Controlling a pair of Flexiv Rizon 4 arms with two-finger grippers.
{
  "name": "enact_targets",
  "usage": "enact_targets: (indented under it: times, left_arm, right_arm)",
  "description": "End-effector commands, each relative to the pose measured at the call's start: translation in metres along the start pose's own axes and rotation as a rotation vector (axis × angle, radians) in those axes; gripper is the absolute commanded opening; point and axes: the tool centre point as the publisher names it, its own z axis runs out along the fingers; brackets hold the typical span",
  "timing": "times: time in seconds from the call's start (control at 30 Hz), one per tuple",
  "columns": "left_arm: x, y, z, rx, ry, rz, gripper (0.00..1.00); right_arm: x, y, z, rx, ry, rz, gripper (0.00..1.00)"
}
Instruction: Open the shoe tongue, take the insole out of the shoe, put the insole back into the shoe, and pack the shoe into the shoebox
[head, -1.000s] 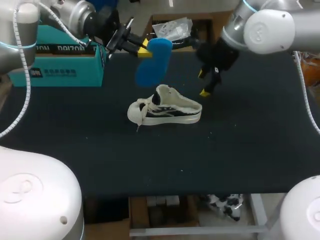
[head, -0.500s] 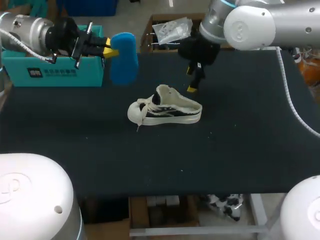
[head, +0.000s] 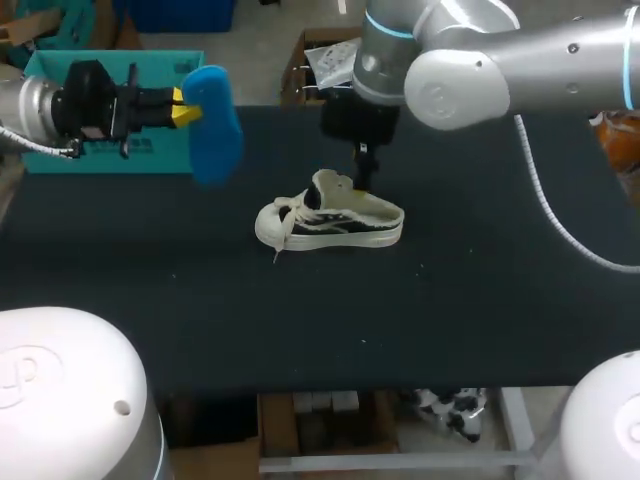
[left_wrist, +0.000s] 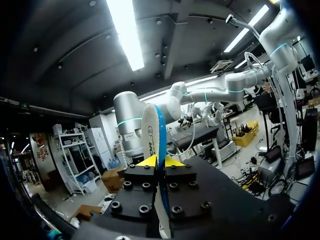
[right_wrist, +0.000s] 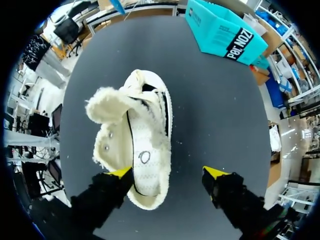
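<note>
- The left gripper (left_wrist: 160, 161) pinches the insole (left_wrist: 149, 132) between its two yellow tips. The insole stands on edge, its middle in the pinch and the rest sticking out both ways from the fingers.
- In the head view this gripper points to the right at the far left of the table (head: 480, 300). The blue insole is held in it above the tabletop, just right of the shoebox (right_wrist: 222, 32).
- The right gripper (right_wrist: 167, 172) has its fingers spread wide and points down over the shoe (right_wrist: 142, 145).
- One end of the shoe lies between those fingers, close against one of them and well short of the other. I cannot tell whether that finger touches it.
- The shoe stands on its sole near the table's middle, its fuzzy opening turned up and spread.
- The insole is left of and beyond the shoe, well apart from it.
- The teal shoebox sits at the far left corner, well apart from the shoe.
- The right arm (head: 480, 60) comes in from the far right and reaches to the middle.
</note>
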Motion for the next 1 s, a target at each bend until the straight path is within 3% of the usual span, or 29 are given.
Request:
enact_targets:
  times: [0.03, 0.4, 0.47, 0.53, 0.57, 0.6, 1.0]
  left_arm:
    - [0.005, 0.0, -0.007, -0.008, -0.176, -0.004, 0.0]
    - [0.005, 0.009, -0.025, -0.014, -0.207, -0.033, 0.0]
    - [0.005, 0.011, -0.029, -0.013, -0.211, -0.038, 0.0]
    - [0.005, 0.013, -0.03, -0.011, -0.217, -0.043, 0.0]
    - [0.005, 0.013, -0.031, -0.011, -0.219, -0.045, 0.0]
    - [0.005, 0.014, -0.032, -0.01, -0.221, -0.047, 0.0]
    - [0.002, 0.016, -0.034, 0.006, -0.199, -0.054, 0.0]
  right_arm:
    - [-0.007, 0.009, 0.005, 0.06, 0.022, 0.002, 0.8]
    - [-0.008, 0.02, 0.018, 0.106, 0.061, 0.01, 0.68]
    - [-0.008, 0.021, 0.021, 0.109, 0.068, 0.013, 0.6]
    - [-0.008, 0.022, 0.025, 0.113, 0.076, 0.019, 0.41]
    - [-0.008, 0.022, 0.026, 0.112, 0.077, 0.019, 0.12]
    - [-0.007, 0.022, 0.027, 0.114, 0.083, 0.021, 0.0]
    - [0.012, 0.02, 0.024, 0.168, 0.058, 0.088, 0.0]
